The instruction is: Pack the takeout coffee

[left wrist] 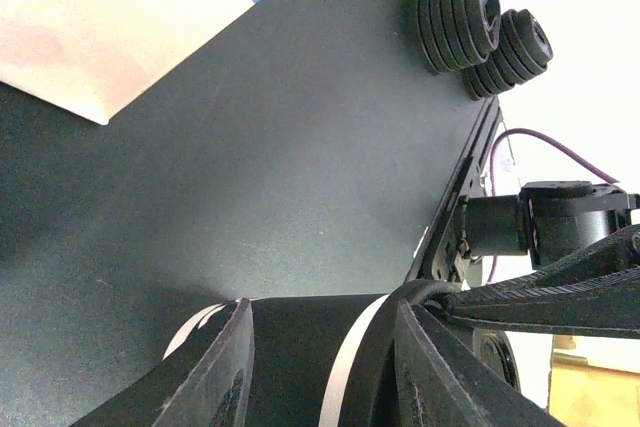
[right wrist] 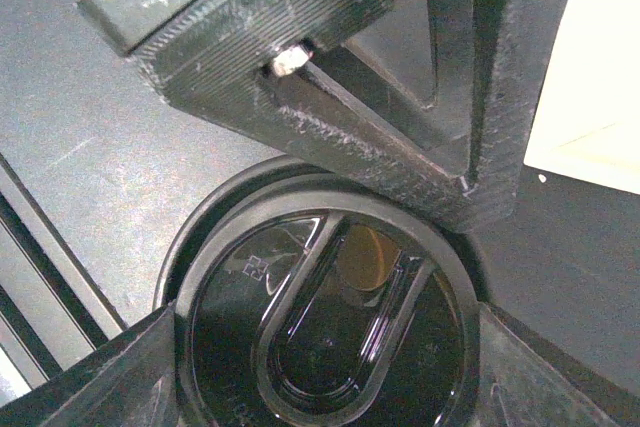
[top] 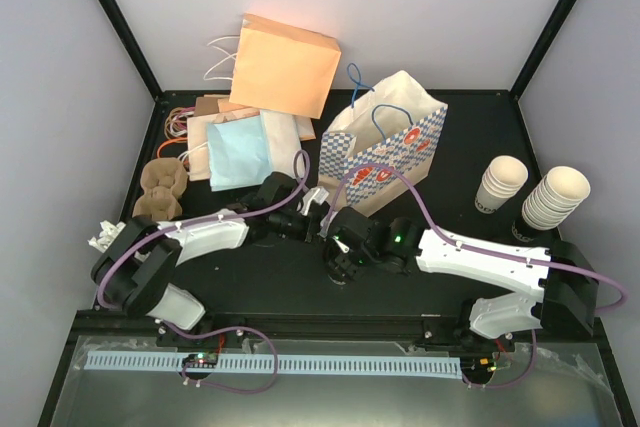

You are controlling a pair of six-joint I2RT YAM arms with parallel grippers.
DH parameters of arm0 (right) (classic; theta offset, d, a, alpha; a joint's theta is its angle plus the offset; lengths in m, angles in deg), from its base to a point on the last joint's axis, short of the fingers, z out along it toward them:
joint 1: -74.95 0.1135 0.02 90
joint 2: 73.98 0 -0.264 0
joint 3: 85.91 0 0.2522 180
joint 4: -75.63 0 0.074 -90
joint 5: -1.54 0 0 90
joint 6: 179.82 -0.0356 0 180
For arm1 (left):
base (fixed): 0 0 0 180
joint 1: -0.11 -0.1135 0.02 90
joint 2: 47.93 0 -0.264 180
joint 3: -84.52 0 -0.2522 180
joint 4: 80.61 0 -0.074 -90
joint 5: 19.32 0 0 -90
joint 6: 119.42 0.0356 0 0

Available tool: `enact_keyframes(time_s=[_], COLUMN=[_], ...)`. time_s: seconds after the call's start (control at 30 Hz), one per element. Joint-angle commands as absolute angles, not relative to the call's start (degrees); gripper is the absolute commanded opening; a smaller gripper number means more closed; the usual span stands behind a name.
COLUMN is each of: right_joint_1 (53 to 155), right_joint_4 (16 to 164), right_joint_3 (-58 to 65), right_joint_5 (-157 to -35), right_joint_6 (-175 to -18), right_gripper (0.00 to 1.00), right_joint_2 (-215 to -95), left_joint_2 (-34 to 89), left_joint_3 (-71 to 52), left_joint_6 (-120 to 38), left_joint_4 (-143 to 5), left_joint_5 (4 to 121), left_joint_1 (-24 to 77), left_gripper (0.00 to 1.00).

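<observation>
Seating the black lid point(right wrist: 330, 337) squarely on the takeout coffee cup point(left wrist: 300, 347) looks like the step in hand. The cup stands on the tabletop point(top: 250, 277) at mid-table, just in front of the blue-checked paper bag point(top: 390, 162), and both arms hide it from above. The left fingers point(left wrist: 230, 377) are clenched on its dark, pale-banded body. The right fingers point(right wrist: 130, 382) are closed against opposite sides of the lid's rim.

To do it well, I judge that the left grip should hold the cup upright and firm without crushing the paper wall, while the right presses straight down and evenly. In the right wrist view a dark crescent shows past the lid's upper-left edge, so the lid may sit slightly off-centre and need a nudge before any pressure. A tilted push could tip the cup.

The lid hides whatever is in the cup. The bag stands upright with its mouth open and its handles up, and nothing shows inside it from above. At the right, 2 stacks of nested paper cups point(top: 500, 182) stand near each other. In the left wrist view, 2 stacks of black lids point(left wrist: 460, 17) lie just beside one another.
</observation>
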State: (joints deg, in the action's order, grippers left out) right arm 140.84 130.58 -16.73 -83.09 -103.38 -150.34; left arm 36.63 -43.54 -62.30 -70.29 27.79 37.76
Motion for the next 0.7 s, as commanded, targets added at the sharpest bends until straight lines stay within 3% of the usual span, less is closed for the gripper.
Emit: enact_keyframes(time_s=[0.0,0.33,0.67], right_joint_1=[141.3,141.4,141.4], right_joint_4=[129.9,128.3,129.5], right_joint_3=[-19.7,-20.2,-20.2], right_joint_5=[-91.4,-91.2,-87.8], right_joint_6=[-103.5,-103.5,-105.8], right_gripper=[0.64,0.64,0.64], right_joint_2=[-154.5,-155.2,-156.1], left_joint_2=[40.8,43.8,42.8], left_joint_3=[-44.8,-42.4,-44.6], left_joint_6=[-57.9,-57.4,-57.6], left_joint_4=[-62.4,-63.8,-62.5], left_joint_5=[30.9,25.6,29.8], left_joint_1=[38.5,39.3,39.5], left_gripper=[0.4,0.37,0.34])
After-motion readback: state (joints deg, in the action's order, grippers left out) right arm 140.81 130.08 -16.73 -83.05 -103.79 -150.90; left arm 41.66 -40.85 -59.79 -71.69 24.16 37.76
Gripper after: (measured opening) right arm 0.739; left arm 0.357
